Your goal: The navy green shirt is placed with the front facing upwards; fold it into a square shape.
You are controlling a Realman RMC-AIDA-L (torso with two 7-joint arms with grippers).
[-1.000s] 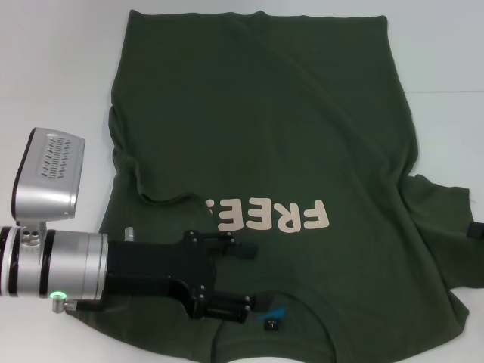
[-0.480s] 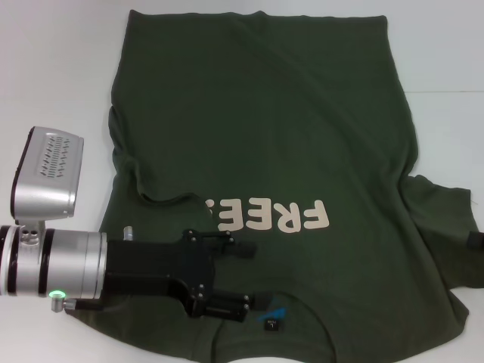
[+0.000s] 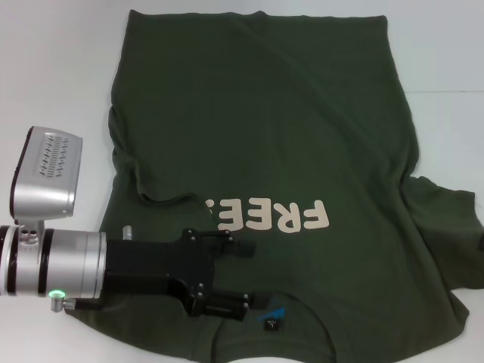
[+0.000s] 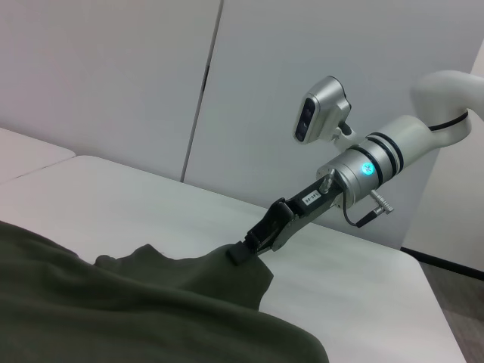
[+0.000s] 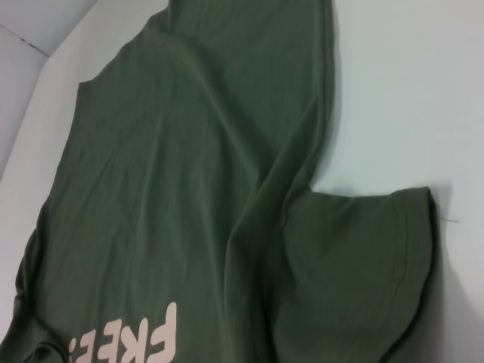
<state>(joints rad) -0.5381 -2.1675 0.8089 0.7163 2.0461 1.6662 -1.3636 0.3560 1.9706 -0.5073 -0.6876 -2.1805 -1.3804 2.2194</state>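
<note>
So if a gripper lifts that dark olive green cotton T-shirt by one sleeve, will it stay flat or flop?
The dark olive green cotton T-shirt will probably flop: it already lies in soft wrinkles. Where the right gripper meets the sleeve edge, the cloth peaks and drapes, so it likely hangs limp. The left gripper sits low over the collar; pushing there would likely bunch the fabric rather than slide it.

Shirt spread on a worktop, one gripper over its near left part.

The navy green shirt (image 3: 265, 136) lies flat on the worktop (image 3: 53, 68), collar nearest the robot. The left gripper (image 3: 236, 278) sits above the shirt's near left, beside the collar. The right gripper (image 4: 249, 243) meets the sleeve at the shirt's right edge.
</note>
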